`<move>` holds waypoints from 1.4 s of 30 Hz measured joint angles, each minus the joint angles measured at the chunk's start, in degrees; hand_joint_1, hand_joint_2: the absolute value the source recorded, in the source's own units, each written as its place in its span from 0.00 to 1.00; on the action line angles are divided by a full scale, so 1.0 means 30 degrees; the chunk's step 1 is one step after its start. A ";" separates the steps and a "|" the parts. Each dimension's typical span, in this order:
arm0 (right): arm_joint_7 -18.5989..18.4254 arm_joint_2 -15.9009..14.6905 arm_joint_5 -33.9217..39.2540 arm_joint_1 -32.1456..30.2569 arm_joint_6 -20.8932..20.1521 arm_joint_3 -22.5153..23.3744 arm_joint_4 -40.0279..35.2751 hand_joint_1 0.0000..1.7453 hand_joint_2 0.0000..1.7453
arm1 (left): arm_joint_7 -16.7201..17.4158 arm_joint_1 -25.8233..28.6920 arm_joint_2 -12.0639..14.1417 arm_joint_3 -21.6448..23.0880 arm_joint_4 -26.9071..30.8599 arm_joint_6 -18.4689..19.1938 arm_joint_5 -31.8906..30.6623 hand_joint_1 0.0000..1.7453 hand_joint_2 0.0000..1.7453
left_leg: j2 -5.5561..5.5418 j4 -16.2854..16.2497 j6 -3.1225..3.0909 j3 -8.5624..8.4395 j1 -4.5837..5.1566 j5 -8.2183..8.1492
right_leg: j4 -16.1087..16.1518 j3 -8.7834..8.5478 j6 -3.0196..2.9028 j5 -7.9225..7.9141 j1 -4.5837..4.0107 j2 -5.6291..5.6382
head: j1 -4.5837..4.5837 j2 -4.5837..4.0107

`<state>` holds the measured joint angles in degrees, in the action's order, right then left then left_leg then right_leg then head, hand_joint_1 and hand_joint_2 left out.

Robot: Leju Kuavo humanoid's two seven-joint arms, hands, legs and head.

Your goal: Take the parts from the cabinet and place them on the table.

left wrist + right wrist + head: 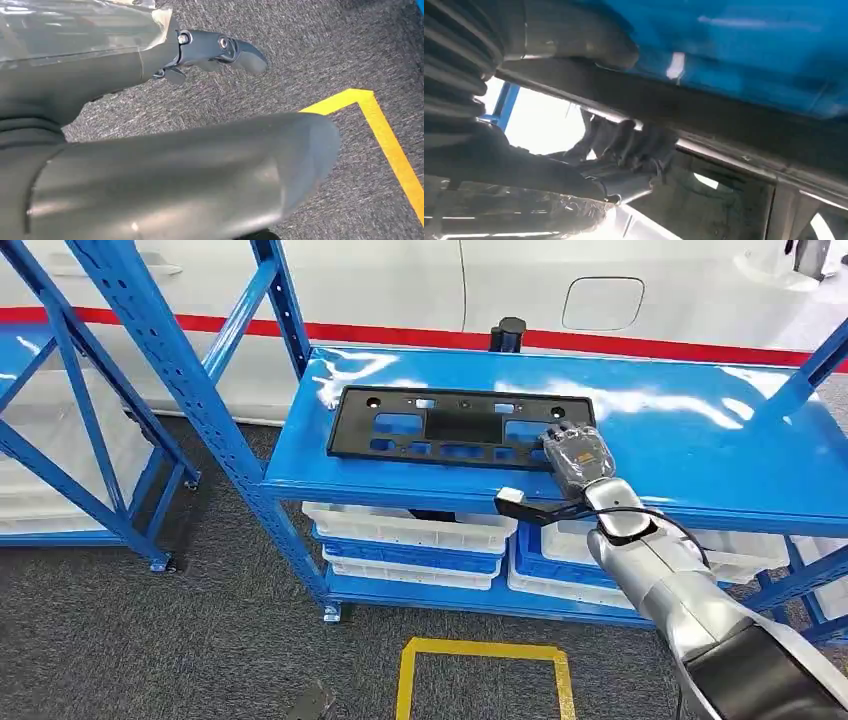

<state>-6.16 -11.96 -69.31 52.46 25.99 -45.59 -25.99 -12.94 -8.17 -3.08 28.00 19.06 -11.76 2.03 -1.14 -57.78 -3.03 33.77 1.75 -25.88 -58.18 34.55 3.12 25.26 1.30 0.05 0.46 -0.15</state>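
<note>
A long black plastic panel [440, 425] with several cut-outs lies flat on the top blue shelf [690, 440] of the cabinet. My right hand [577, 452] is at the panel's right end and grips its near edge. In the right wrist view the thumb [574, 40] lies on one face of the dark panel [704, 115] and the fingers [629, 145] curl against the other. My left hand [150, 150] hangs over the carpet, holding nothing, with its fingers [220, 50] apart from the thumb.
White and blue bins [410, 535] are stacked on the cabinet's lower shelf. A second blue rack [90, 440] stands to the left. Behind is a white car with a red barrier belt in front of it. Yellow tape [480, 650] marks the grey carpet.
</note>
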 joint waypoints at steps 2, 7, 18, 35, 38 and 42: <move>0.0000 0.0008 0.0001 0.0061 0.0000 0.0000 0.0080 0.85 1.00 | -0.0001 0.0020 0.0007 0.0000 0.0000 0.0000 0.0000 0.00 0.00 | 0.0004 -0.0001 0.0000 -0.0002 0.0000 0.0000 | 0.0000 -0.0003 0.0000 0.0000 0.0000 0.0003 | -0.0007 0.0000; 0.0000 0.0044 0.0001 0.0150 0.0007 0.0007 0.0233 0.89 1.00 | -0.0001 0.0034 0.0000 0.0000 0.0000 0.0000 0.0000 0.00 0.00 | 0.0000 -0.0001 0.0000 -0.0007 0.0000 0.0000 | 0.0001 -0.0012 0.0000 0.0000 0.0000 -0.0001 | -0.0007 0.0000; -0.0204 -0.0175 -0.0641 0.0104 0.0729 0.0000 0.0496 0.91 1.00 | -0.0146 0.0102 0.0000 0.0007 0.0000 -0.0109 -0.0088 0.00 0.00 | 0.0001 -0.0005 -0.0001 -0.0048 0.0000 -0.0001 | 0.0006 -0.0049 0.0000 0.0000 0.0000 0.0000 | 0.0000 0.0000; -0.0226 -0.0306 -0.0371 -0.0225 0.1843 0.0525 0.0539 0.98 1.00 | -0.0146 0.0099 -0.0051 0.0204 0.0000 -0.0386 -0.0233 0.00 0.00 | 0.0003 -0.0007 -0.0001 -0.0054 0.0000 -0.0001 | 0.0006 -0.0057 0.0000 0.0000 0.0000 0.0002 | 0.0000 0.0000; -0.0226 -0.0306 -0.0371 -0.0235 0.1843 0.0532 0.0539 1.00 1.00 | -0.0146 0.0099 -0.0051 0.0204 0.0000 -0.0386 -0.0233 0.00 0.00 | 0.0003 -0.0007 -0.0001 -0.0054 0.0000 -0.0001 | 0.0006 -0.0057 0.0000 0.0000 0.0000 0.0002 | 0.0000 0.0000; -0.0109 -0.0306 -0.0203 -0.0291 0.2158 0.0590 0.0532 1.00 1.00 | -0.0154 0.0100 -0.0058 0.0204 0.0000 -0.0386 -0.0233 0.00 0.00 | 0.0002 -0.0008 -0.0001 -0.0053 0.0000 -0.0001 | 0.0006 -0.0058 0.0000 0.0000 0.0000 0.0001 | 0.0000 0.0000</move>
<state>-6.49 -12.87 -69.92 51.59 32.46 -43.82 -24.39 -13.40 -7.87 -3.26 28.61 19.06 -12.92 1.33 -1.13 -57.81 -3.04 33.61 1.75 -25.89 -58.16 34.38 3.12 25.26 1.30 0.06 0.46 -0.15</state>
